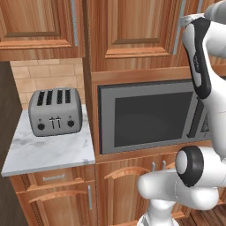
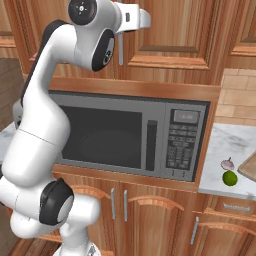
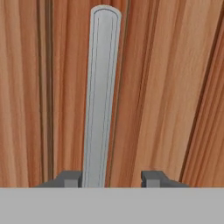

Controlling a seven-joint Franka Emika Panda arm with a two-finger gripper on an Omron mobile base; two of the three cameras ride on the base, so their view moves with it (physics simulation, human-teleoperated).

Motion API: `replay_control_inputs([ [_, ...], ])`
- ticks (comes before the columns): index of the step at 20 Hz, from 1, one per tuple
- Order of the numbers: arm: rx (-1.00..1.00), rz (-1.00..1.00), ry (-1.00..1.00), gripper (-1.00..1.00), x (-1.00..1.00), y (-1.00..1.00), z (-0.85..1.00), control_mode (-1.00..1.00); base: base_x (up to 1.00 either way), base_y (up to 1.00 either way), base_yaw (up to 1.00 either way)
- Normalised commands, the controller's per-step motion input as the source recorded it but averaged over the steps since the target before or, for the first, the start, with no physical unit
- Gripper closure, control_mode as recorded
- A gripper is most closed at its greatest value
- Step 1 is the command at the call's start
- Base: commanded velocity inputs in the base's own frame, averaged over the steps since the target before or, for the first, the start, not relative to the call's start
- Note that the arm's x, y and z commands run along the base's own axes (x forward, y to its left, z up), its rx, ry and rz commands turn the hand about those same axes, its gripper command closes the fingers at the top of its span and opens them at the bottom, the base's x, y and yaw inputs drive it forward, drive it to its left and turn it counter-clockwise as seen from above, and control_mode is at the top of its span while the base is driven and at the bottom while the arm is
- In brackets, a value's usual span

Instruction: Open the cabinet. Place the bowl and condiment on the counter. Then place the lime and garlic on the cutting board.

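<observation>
Two fingers flank handle; lime rightward.

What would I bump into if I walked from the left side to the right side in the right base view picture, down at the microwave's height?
Robot arm → microwave → garlic and lime → cutting board.
</observation>
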Motion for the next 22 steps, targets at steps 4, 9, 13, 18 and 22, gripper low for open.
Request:
replay_control_inputs([
  [4, -0.03, 0.0, 0.0, 1.0, 0.0, 0.16, 0.0, -1.0, 0.0, 0.0, 0.0],
  [9, -0.06, 0.0, 0.0, 1.0, -0.01, 0.22, 0.0, -1.0, 0.0, 0.0, 0.0],
  [13, 0.0, 0.0, 0.0, 1.0, 0.0, 0.0, 0.0, -1.0, 0.0, 0.0, 0.0],
  [18, 0.0, 0.01, 0.04, 1.0, 0.0, 0.02, -0.07, -1.0, 0.0, 0.0, 0.0],
  [22, 0.0, 0.02, 0.08, 1.0, 0.07, 0.16, -0.08, -1.0, 0.0, 0.0, 0.0],
])
